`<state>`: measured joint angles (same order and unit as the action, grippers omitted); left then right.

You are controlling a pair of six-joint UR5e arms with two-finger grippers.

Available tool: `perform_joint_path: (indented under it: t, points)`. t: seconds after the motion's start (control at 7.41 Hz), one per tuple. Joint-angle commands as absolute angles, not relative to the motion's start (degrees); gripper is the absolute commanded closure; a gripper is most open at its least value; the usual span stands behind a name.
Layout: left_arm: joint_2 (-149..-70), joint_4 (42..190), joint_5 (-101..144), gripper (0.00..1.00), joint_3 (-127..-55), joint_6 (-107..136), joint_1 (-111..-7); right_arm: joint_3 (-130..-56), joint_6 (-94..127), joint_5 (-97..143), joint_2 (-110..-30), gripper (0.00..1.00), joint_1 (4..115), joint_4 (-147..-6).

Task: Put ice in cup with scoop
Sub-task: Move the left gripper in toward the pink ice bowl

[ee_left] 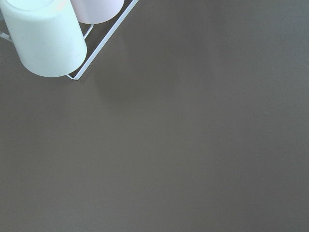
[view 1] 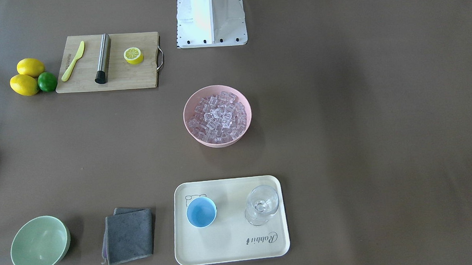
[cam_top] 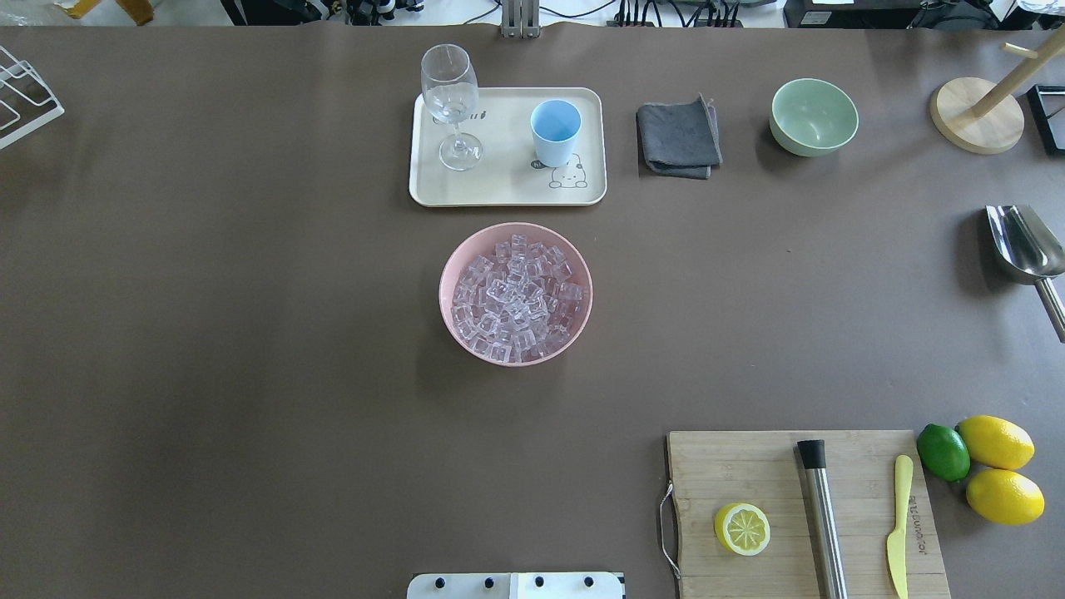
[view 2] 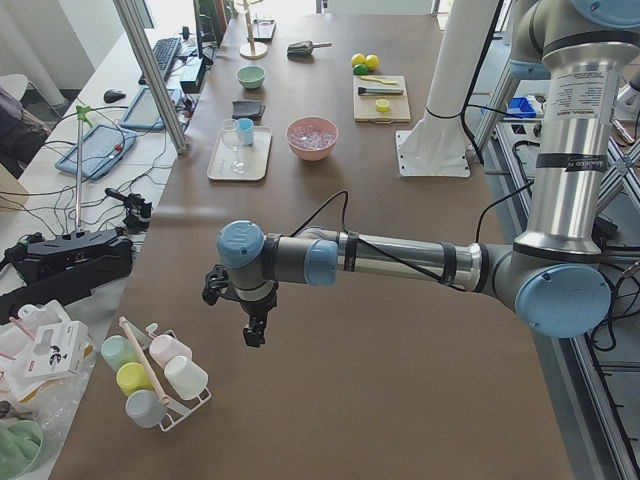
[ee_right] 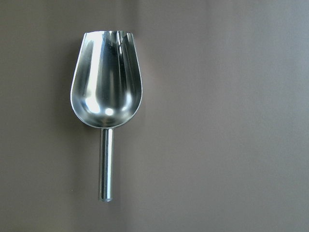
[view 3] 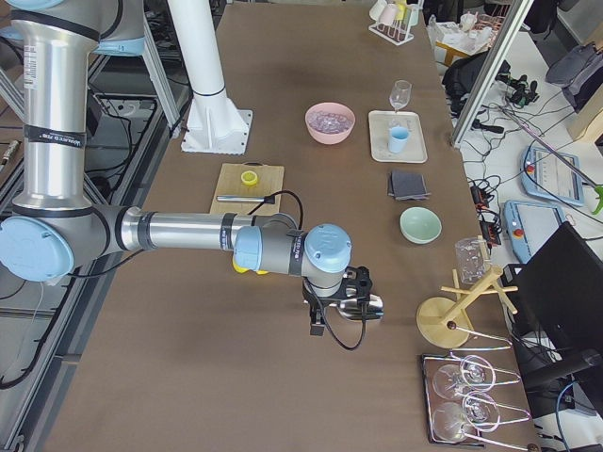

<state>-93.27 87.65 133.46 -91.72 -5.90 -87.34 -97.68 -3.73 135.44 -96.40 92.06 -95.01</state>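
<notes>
Toward the right end of the bench (cam_top: 250, 333), the scoop (cam_top: 1025, 245) lies flat with its trough up. Its mouth points to the far side, and its handle runs back toward the robot and out past the overhead view's right border. The right tool (view 3: 320, 320) hangs over it, its wrist camera looking straight down on the steel; whether that tool is released or clenched cannot be told. A wooden stand (cam_top: 975, 116) sits beyond the scoop near the far edge, and a green bowl (cam_top: 814, 116) sits further in.

A broad stretch of brown surface lies between the scoop and the pink bowl (cam_top: 447, 287) at mid-bench, which is heaped with ice (cam_top: 516, 291). Just beyond the bowl and apart from it is the tray (cam_top: 499, 179). The cup (cam_top: 556, 131) stands upright on the tray's right half and a stemmed glass (cam_top: 449, 100) on its left. A grey cloth (cam_top: 678, 135) lies beside the tray. The cutting board (cam_top: 749, 474) fills the near right corner.

The left tool (view 2: 254, 336) hangs over the left end, near a rack (view 2: 160, 385) of cups at the bench's edge; its state cannot be told either.
</notes>
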Motion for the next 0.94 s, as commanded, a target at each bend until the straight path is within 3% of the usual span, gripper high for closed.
perform_joint_path:
  t: [0.0,0.54,0.81]
  points:
    - [-93.6,87.89,133.77,0.01,-92.02,-5.89,-87.01,-98.08,-3.69,135.7,-97.03,0.01,92.02,-95.01]
    - [-94.13,94.6,133.68,0.01,-95.45,-5.89,-72.64,-97.91,-3.26,135.53,-97.03,0.0,92.02,-94.92]
    - [-94.22,100.44,133.94,0.01,-96.15,-5.45,-70.93,-98.35,-2.29,135.61,-96.77,0.0,92.02,-95.01]
